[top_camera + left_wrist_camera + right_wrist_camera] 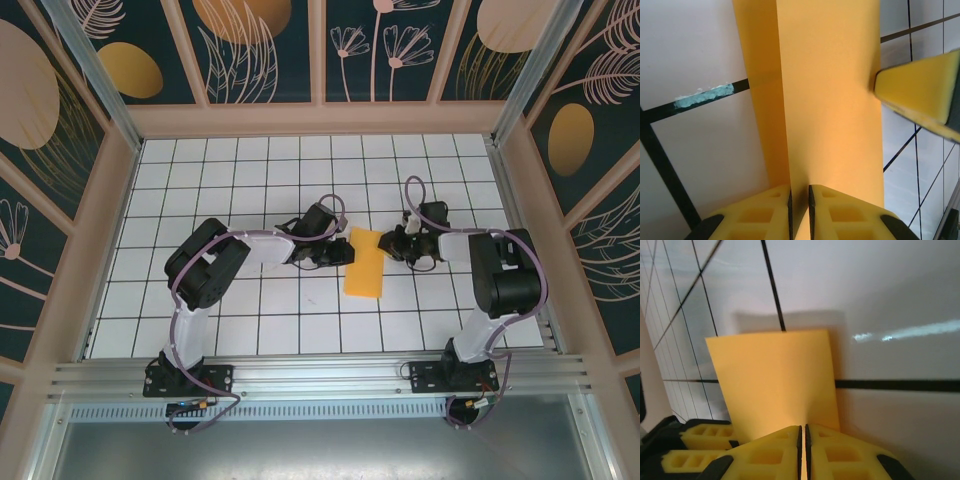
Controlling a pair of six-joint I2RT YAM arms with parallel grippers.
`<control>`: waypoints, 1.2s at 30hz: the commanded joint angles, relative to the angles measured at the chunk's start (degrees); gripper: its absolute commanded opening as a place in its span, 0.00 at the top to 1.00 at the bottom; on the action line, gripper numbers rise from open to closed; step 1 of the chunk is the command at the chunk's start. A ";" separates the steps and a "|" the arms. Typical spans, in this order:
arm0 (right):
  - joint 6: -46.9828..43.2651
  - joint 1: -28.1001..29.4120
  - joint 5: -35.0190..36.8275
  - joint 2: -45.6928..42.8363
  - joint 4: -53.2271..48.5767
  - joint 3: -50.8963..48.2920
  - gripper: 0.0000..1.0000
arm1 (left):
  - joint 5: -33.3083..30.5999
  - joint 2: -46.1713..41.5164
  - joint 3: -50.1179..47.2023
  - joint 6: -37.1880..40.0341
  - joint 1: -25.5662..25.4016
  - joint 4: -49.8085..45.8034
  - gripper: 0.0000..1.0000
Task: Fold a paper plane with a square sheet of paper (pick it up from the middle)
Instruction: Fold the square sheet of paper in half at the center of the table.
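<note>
I'm pinching the orange paper in my left hand and right hand; uneven pulling could tear it.

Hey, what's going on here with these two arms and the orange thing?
Two robot arms are working on an orange paper over the gridded table. The left end effector is pinched shut on one long edge, and the right end effector on the opposite far corner. The sheet looks like a narrow rectangle, not yet a plane.
</note>
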 commanded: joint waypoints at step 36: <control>-1.90 -2.25 2.00 6.31 -4.58 10.22 0.85 | -1.41 0.97 -0.07 1.41 -0.33 -2.53 0.84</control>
